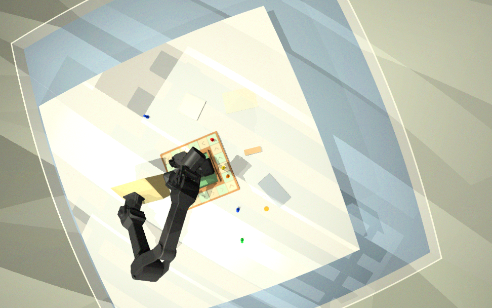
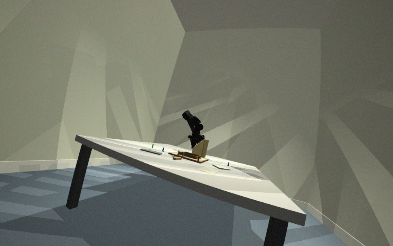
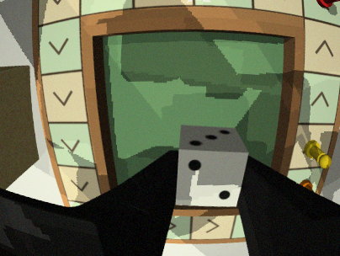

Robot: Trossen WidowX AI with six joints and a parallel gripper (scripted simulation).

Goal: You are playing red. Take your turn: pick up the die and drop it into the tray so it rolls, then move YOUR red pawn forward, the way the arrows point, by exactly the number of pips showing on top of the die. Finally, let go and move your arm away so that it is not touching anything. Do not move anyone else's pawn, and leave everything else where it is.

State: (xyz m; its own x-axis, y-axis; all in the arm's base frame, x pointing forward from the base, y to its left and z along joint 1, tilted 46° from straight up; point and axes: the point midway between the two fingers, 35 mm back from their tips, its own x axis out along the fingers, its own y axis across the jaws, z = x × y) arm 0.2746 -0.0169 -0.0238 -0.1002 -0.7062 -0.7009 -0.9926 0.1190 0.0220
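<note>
My gripper (image 3: 207, 162) is shut on the white die (image 3: 212, 168) and holds it above the green-floored tray (image 3: 151, 101). In the wrist view one die face shows three pips and the face towards the camera shows two. In the top view the arm hides the die and much of the tray (image 1: 210, 181). The red pawn (image 1: 212, 139) (image 2: 198, 157) (image 3: 326, 2) stands on a corner square of the board (image 1: 235, 181). The yellow pawn (image 1: 223, 167) (image 3: 317, 154) and the orange pawn (image 1: 228, 176) (image 3: 306, 185) stand on neighbouring squares of the arrowed track.
A tall tan panel (image 1: 139, 187) (image 2: 199, 149) stands beside the board. Blue pawns (image 1: 146, 116) (image 1: 238, 209), a green pawn (image 1: 242, 240), a yellow disc (image 1: 266, 208), an orange block (image 1: 252, 150), a grey slab (image 1: 274, 189), a pale yellow sheet (image 1: 240, 100) and a white slab (image 1: 192, 106) lie around it.
</note>
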